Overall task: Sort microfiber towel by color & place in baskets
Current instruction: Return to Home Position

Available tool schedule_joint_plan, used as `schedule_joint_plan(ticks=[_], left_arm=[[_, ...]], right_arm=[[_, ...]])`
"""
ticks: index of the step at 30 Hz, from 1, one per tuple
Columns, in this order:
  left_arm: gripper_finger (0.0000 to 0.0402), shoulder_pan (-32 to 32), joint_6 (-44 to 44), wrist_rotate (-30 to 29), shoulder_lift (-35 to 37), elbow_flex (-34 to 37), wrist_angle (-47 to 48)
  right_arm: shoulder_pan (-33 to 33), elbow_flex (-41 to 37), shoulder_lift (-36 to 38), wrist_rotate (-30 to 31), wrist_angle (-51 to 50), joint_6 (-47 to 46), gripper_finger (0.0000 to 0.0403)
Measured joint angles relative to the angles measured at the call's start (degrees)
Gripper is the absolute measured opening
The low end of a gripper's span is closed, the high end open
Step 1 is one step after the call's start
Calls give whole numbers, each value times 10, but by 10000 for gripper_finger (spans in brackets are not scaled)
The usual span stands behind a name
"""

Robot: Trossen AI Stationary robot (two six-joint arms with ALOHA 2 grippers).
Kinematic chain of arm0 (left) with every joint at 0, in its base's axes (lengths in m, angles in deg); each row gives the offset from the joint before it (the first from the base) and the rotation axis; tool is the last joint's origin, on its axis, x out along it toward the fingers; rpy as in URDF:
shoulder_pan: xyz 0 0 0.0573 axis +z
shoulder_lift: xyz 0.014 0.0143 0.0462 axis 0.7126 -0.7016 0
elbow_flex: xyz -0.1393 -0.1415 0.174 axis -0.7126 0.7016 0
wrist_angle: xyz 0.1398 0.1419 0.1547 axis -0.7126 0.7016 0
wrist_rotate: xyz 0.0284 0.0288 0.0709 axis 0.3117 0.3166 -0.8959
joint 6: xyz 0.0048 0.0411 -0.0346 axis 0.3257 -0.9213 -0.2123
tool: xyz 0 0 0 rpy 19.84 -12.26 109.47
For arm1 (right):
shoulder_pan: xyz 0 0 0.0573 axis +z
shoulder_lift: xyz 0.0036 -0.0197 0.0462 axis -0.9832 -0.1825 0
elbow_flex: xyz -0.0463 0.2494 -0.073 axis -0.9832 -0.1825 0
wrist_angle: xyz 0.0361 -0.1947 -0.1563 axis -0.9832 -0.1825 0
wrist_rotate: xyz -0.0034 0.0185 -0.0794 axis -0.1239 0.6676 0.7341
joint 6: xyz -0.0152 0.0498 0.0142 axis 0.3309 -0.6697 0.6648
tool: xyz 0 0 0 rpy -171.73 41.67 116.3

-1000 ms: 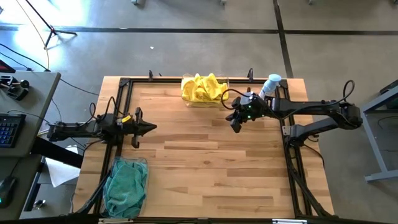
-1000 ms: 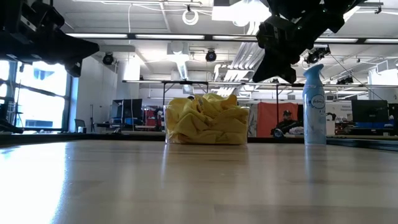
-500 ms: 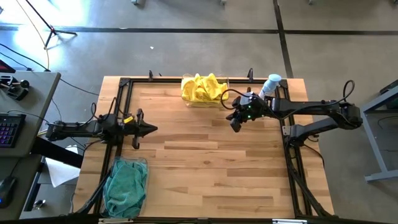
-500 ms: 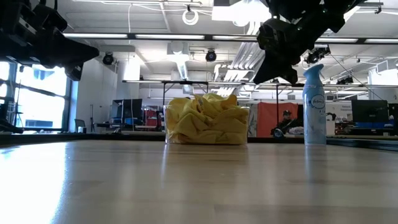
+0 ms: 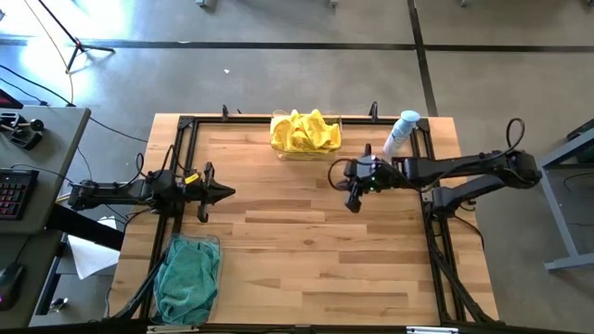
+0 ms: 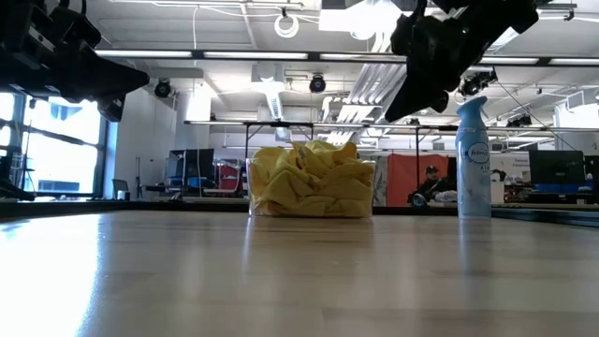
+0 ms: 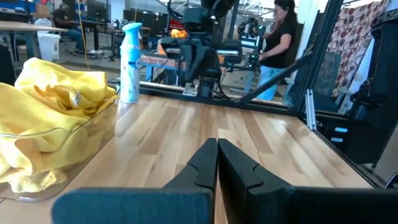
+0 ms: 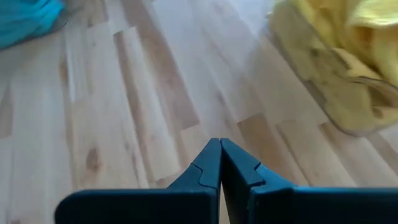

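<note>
High view: the right gripper (image 8: 220, 147), fingers together and empty, hangs over bare table (image 5: 306, 241) just short of the basket (image 5: 306, 156) of yellow towels (image 5: 302, 130) at the far edge, with the spray bottle (image 5: 401, 130) close beside its arm. Across the table the left gripper (image 7: 217, 147), likewise closed, waits nearer the teal towels (image 5: 186, 278), seemingly binned at the near-left corner. Both retreat paths look open.

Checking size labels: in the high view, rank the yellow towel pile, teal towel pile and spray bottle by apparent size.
Largest: teal towel pile
Then: yellow towel pile
Smallest: spray bottle
</note>
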Motion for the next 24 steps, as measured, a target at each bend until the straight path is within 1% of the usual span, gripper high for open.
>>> schedule_joint_plan(ticks=[7,15,19,22,24], left_arm=[[0,0,0,0,0,0,0],[0,0,0,0,0,0,0],[0,0,0,0,0,0,0],[0,0,0,0,0,0,0],[0,0,0,0,0,0,0]], right_arm=[[47,0,11,0,-14,24,0],[84,-8,83,23,-54,55,0],[88,-91,162,9,0,31,0],[92,-159,237,-9,35,6,0],[97,-190,287,-16,44,3,0]])
